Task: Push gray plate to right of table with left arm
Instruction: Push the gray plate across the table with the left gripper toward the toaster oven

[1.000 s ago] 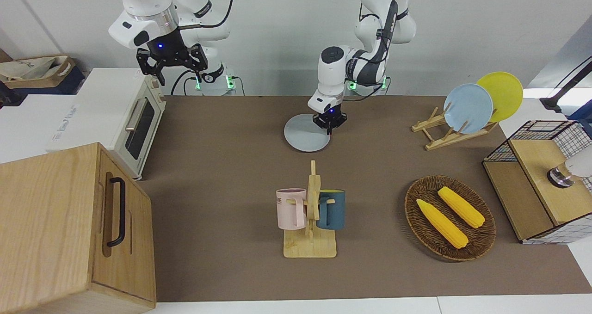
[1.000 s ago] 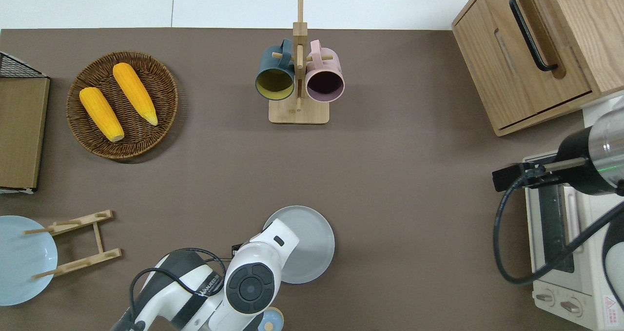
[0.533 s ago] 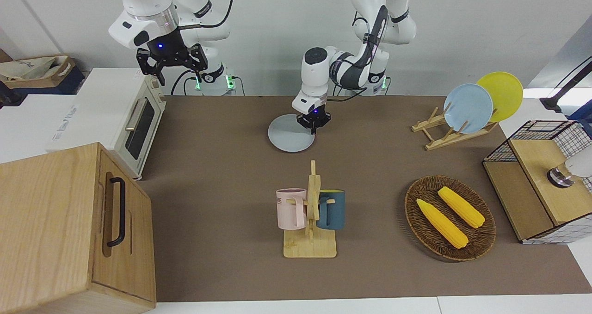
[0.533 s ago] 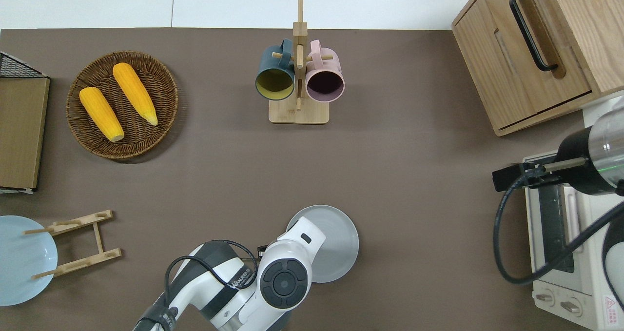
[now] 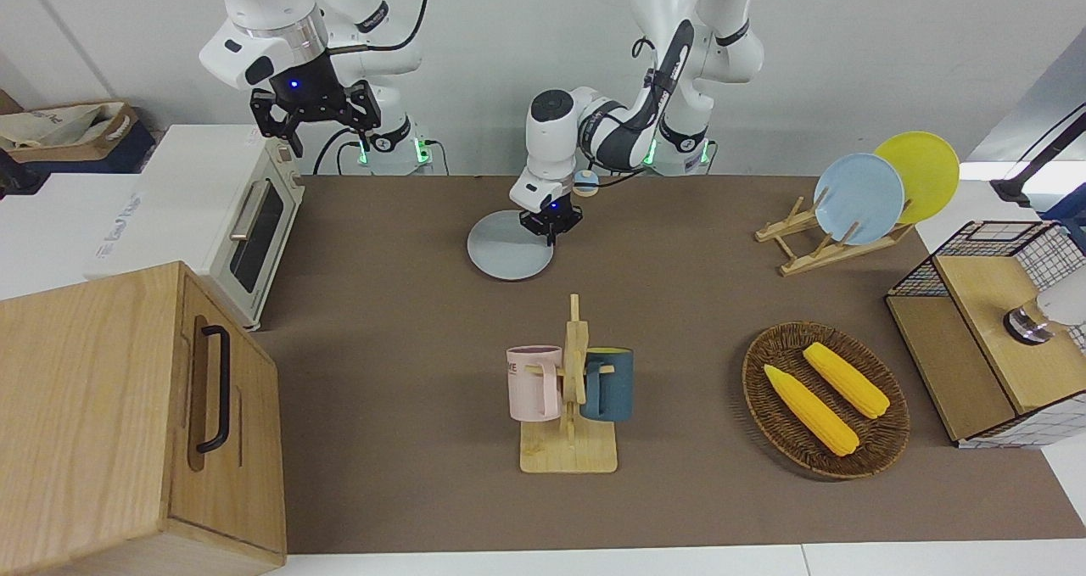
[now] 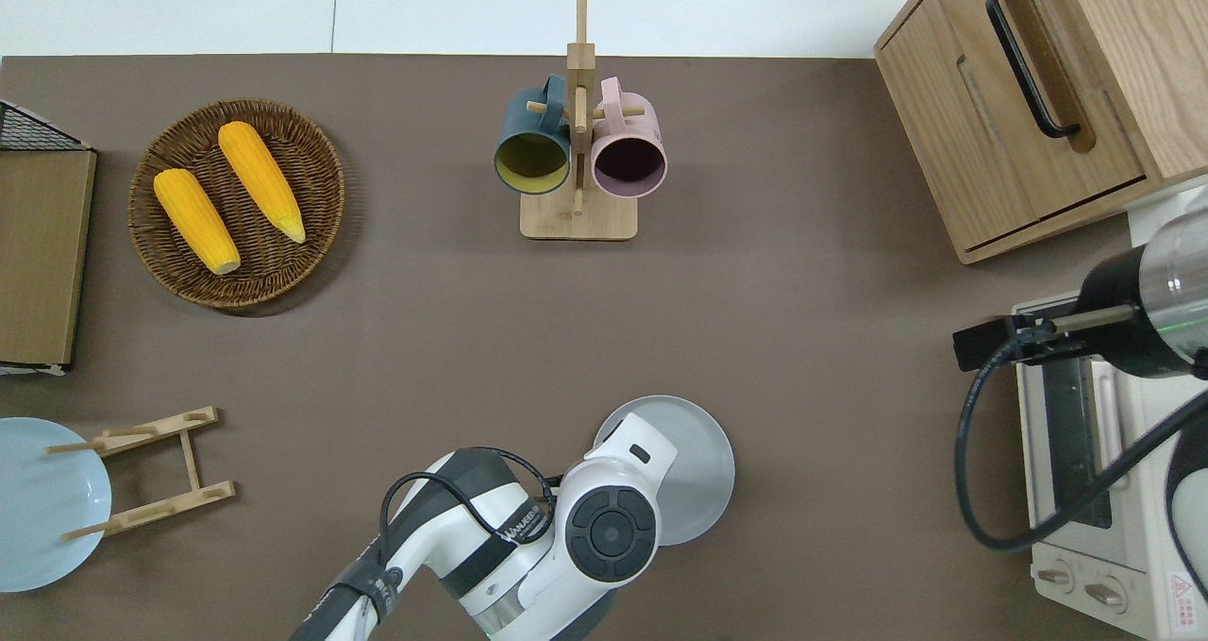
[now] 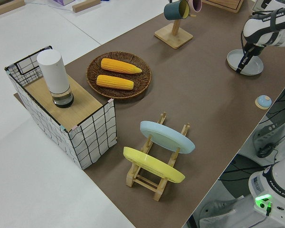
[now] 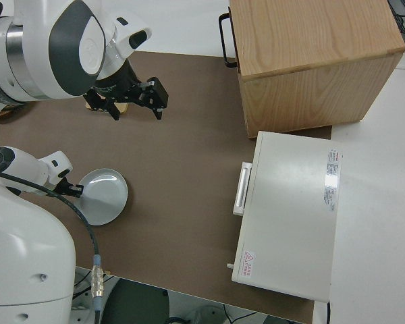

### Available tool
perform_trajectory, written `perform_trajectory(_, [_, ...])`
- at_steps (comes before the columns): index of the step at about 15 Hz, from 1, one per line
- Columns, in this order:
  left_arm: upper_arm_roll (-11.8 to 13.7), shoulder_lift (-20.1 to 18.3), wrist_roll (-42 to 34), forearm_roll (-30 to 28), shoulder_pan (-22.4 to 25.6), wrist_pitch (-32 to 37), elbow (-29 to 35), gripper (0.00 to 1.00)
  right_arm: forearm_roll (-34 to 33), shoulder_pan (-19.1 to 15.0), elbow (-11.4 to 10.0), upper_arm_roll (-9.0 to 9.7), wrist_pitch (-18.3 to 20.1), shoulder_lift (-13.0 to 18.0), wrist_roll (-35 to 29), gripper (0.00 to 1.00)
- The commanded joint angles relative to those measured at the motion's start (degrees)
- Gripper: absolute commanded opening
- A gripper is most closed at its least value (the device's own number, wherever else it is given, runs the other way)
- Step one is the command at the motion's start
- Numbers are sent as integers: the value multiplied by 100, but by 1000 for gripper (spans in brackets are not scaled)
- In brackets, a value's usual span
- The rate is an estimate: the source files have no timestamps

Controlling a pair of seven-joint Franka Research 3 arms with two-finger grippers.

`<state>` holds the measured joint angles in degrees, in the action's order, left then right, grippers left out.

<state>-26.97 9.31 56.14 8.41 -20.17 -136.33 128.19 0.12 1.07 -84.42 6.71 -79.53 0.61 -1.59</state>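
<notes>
The gray plate (image 5: 507,258) lies flat on the brown table (image 5: 407,347), near the robots' edge, nearer to the robots than the mug rack. It also shows in the overhead view (image 6: 703,462), the left side view (image 7: 249,64) and the right side view (image 8: 104,196). My left gripper (image 5: 550,230) is shut, points down and touches the plate's rim on the side toward the left arm's end. In the overhead view the left arm's wrist hides it. My right gripper (image 5: 316,125) is open, empty and parked.
A mug rack (image 5: 570,389) with a pink and a blue mug stands mid-table. A toaster oven (image 5: 246,220) and a wooden cabinet (image 5: 127,415) stand at the right arm's end. A corn basket (image 5: 825,399), plate rack (image 5: 857,203) and wire shelf (image 5: 993,330) stand at the left arm's end.
My left gripper has slid toward the right arm's end of the table, and the gray plate has moved that way with it. The right arm has not moved.
</notes>
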Motion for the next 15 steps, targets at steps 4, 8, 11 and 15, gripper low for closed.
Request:
perform_trajectory(4, [25, 861, 845, 617, -391, 361, -812, 0, 59, -116, 22, 85, 69, 36, -8, 983])
perform_trajectory(8, [25, 1028, 1012, 617, -523, 537, -1155, 0, 59, -116, 22, 85, 69, 36, 1, 983])
perform_trajectory(11, [42, 1186, 1179, 626, -655, 555, -1366, 0, 59, -116, 22, 76, 78, 36, 1, 983])
perform_trajectory(15, [51, 1485, 1679, 1064, -839, 555, -1647, 0, 59, -116, 22, 85, 78, 36, 1, 983])
